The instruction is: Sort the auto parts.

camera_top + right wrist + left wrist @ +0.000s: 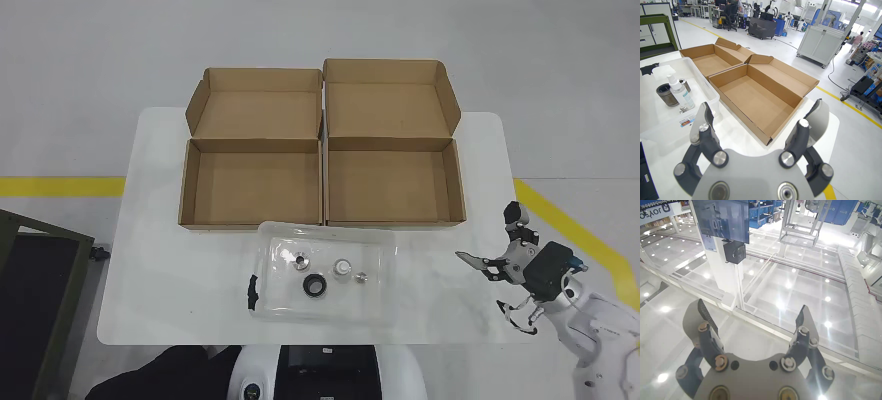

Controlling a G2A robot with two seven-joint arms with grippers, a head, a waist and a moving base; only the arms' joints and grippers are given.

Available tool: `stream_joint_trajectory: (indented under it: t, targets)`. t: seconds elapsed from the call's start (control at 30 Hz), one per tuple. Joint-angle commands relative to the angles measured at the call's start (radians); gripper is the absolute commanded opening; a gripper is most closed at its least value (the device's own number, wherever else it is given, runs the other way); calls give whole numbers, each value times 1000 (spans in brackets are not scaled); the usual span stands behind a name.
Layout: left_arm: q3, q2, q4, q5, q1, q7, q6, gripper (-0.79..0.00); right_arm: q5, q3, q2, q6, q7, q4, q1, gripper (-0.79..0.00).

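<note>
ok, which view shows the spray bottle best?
Right wrist view: the bottle stands upright in the bin, seen side-on, nozzle and label clear. Top view shows the bottle end-on, a small pale spot. Left wrist view faces away from the table.

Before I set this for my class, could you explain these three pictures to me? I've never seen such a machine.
It is a two-armed robot at a white table. The top view looks down from above its arms; each wrist view looks out past that arm's own gripper. On the table sit two open cardboard boxes and a clear bin holding a black cylinder, a small spray bottle and two small metal pieces. The right gripper is open near the bin, holding nothing. The left gripper, also open, points away from the table, slightly upward.
</note>
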Motion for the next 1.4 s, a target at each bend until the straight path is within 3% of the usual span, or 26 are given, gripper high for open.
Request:
stream_joint_trajectory:
  t: [0.0,0.47,0.97,1.37]
  targets:
    - [0,0,0,0,0,0,0,0,1,-3,0,14,22,-4,-2,0]
    - [0,0,0,0,0,0,0,0,-12,-103,21,-127,210,-149,25,0]
    - [0,0,0,0,0,0,0,0,67,-414,71,-127,551,-266,135,0]
    - [0,0,0,0,0,0,0,0,149,-589,87,-127,719,-207,271,0]
